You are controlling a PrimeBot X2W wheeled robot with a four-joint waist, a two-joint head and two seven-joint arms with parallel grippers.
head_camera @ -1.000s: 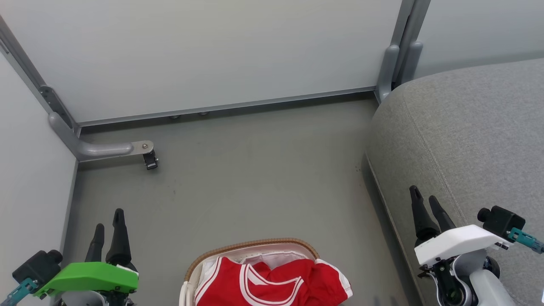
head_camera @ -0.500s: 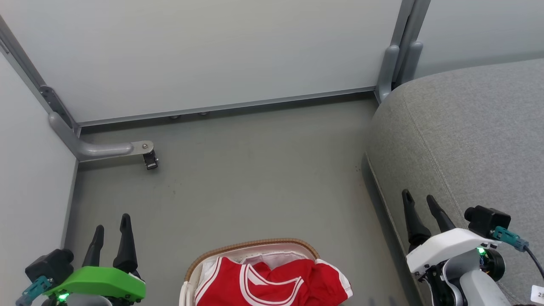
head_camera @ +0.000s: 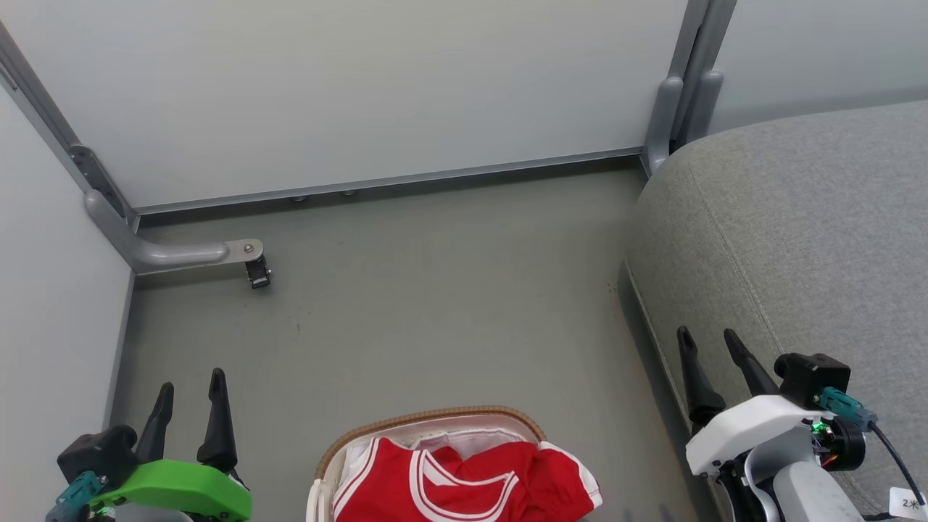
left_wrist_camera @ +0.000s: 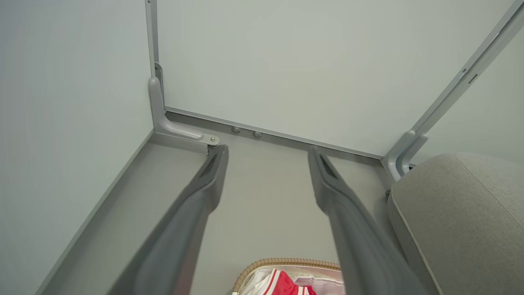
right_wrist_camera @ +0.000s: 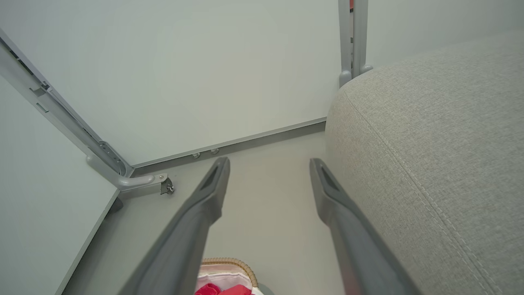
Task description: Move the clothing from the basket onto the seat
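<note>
Hemming basket: wall panels, caster, seat.

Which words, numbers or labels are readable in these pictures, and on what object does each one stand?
"2", followed by a mark too blurred to read: on the small white tag at the cable behind the right gripper.
No text is readable on the clothing, the basket or the seat.

Our left pincer: green shell, dark fingers, teal plug. Our right pincer: white shell, black cable, paper tag.
</note>
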